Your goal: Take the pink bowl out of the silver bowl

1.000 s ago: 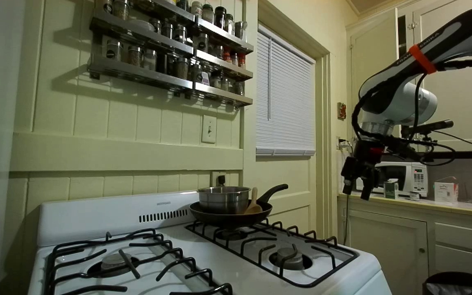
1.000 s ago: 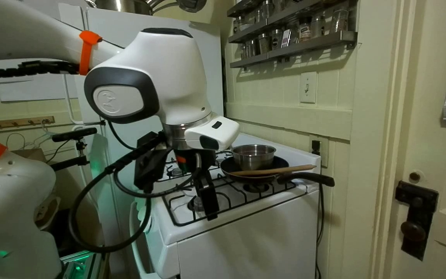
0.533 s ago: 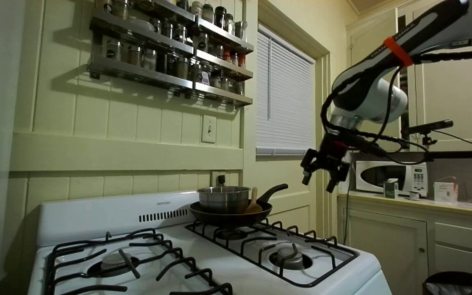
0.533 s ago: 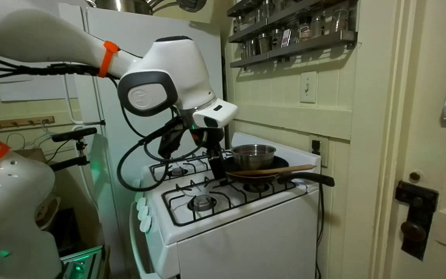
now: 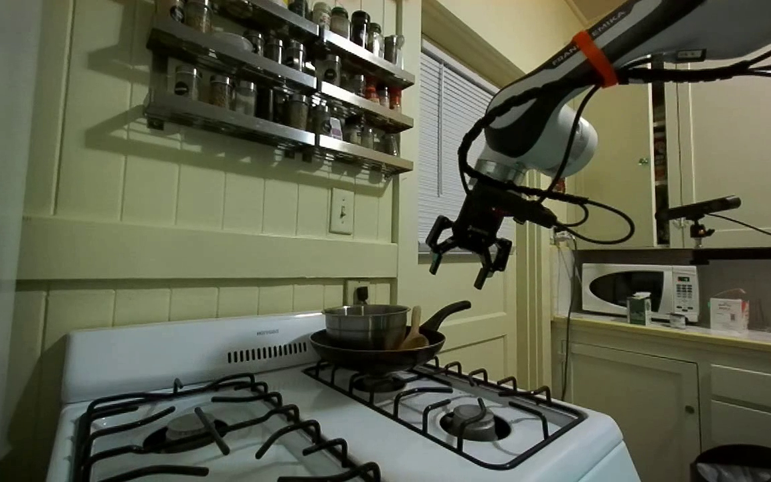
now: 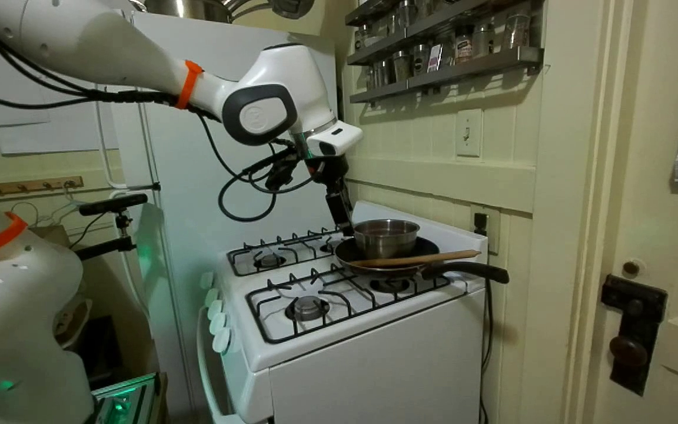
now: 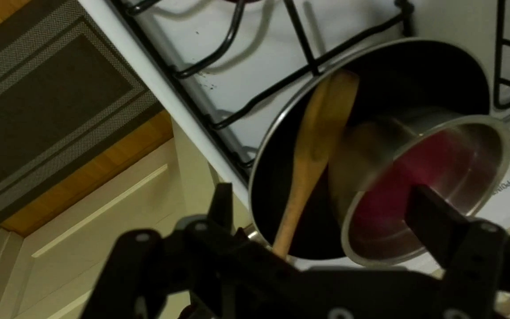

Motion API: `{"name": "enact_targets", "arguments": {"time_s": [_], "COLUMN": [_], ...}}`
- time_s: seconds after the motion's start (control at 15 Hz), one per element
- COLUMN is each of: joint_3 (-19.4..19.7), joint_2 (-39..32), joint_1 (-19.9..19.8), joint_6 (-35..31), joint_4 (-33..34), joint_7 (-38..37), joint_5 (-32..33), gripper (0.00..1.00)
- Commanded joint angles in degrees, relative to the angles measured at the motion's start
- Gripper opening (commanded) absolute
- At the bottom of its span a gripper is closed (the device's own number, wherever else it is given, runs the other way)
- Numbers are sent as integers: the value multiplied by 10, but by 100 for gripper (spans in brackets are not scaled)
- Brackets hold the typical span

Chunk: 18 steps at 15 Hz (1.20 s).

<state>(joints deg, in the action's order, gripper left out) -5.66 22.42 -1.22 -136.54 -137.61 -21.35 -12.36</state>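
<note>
The pink bowl (image 7: 383, 204) lies inside the silver bowl (image 7: 494, 141) in the wrist view; in both exterior views the metal wall hides it. The silver bowl (image 5: 367, 328) (image 6: 385, 242) sits in a dark frying pan (image 5: 359, 361) on the stove's back burner. My gripper (image 5: 457, 276) (image 6: 346, 229) is open and empty, above the pan and to one side of the silver bowl. In the wrist view its fingers stand wide apart (image 7: 321, 192); one finger (image 7: 434, 217) overlaps the pink bowl in the picture, the other (image 7: 223, 201) shows outside the pan. No contact shows.
A wooden spoon (image 7: 317, 133) (image 6: 433, 258) lies in the pan beside the silver bowl. The pan's handle (image 6: 468, 271) sticks out over the stove edge. Raised black burner grates (image 5: 466, 428) cover the stove (image 6: 374, 353). The wall and spice shelves (image 5: 278, 127) stand behind.
My gripper has moved from beyond the stove's side toward the pan and the silver bowl, and rises in both exterior pictures. The bowl, pan and spoon have not moved.
</note>
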Motion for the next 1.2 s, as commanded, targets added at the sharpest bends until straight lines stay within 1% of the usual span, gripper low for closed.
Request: {"name": "enact_targets", "arguments": {"time_s": [0.0, 0.2, 0.4, 0.67, 0.8, 0.87, 1.13], "joint_3": [-27, -34, -27, -18, -11, -9, -6], "joint_2": [-62, -105, -144, -185, -202, -209, -226], "joint_1": [1, 10, 22, 25, 30, 31, 38], "joint_6": [34, 50, 57, 51, 37, 23, 5], "joint_4": [89, 144, 180, 199, 200, 197, 188], "joint_7": [-62, -74, -56, -46, -12, 5, 69], "joint_5": [24, 29, 18, 34, 9, 5, -5], "gripper": [100, 100, 100, 100, 100, 100, 100]}}
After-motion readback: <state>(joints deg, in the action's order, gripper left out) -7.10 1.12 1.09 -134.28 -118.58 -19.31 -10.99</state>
